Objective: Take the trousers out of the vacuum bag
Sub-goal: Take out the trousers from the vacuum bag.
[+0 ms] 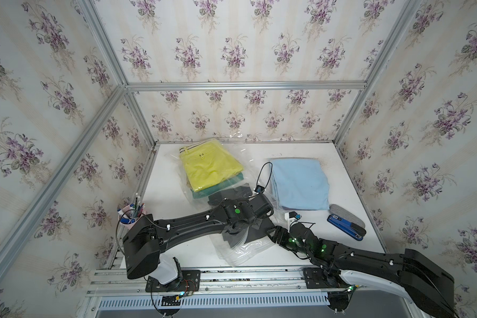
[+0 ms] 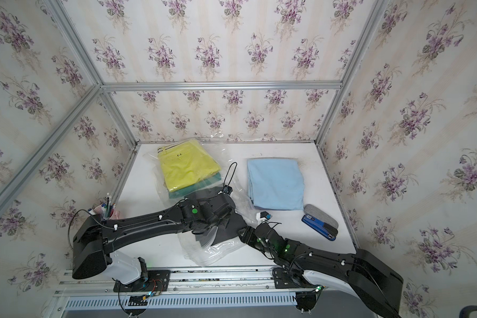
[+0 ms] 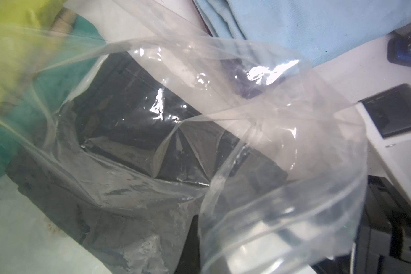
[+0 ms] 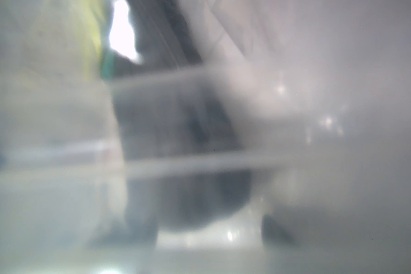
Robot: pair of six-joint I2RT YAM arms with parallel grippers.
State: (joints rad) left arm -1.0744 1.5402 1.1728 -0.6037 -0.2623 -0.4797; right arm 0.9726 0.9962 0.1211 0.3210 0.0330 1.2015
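Observation:
The vacuum bag [image 1: 232,256] [image 2: 204,253] lies from the back left to the front middle of the table. Inside it, at the back, yellow-green trousers [image 1: 210,168] [image 2: 187,165] rest on teal ones [image 1: 218,188]. Black trousers [image 1: 256,234] [image 3: 133,113] lie near the bag's mouth. Light blue trousers [image 1: 300,181] [image 2: 276,181] lie outside on the right. My left gripper [image 1: 245,225] [image 3: 195,232] is shut on the bag's upper film [image 3: 282,189] and holds it lifted. My right gripper [image 1: 274,234] [image 4: 207,232] is at the mouth beside the black trousers, its fingers apart. Plastic blurs its wrist view.
A cup of pens [image 1: 131,214] stands at the front left edge. A blue stapler [image 1: 344,224] and a grey pad [image 1: 347,213] lie at the right front. The small white piece by the bag is my right gripper's camera mount. Frame posts and papered walls close three sides.

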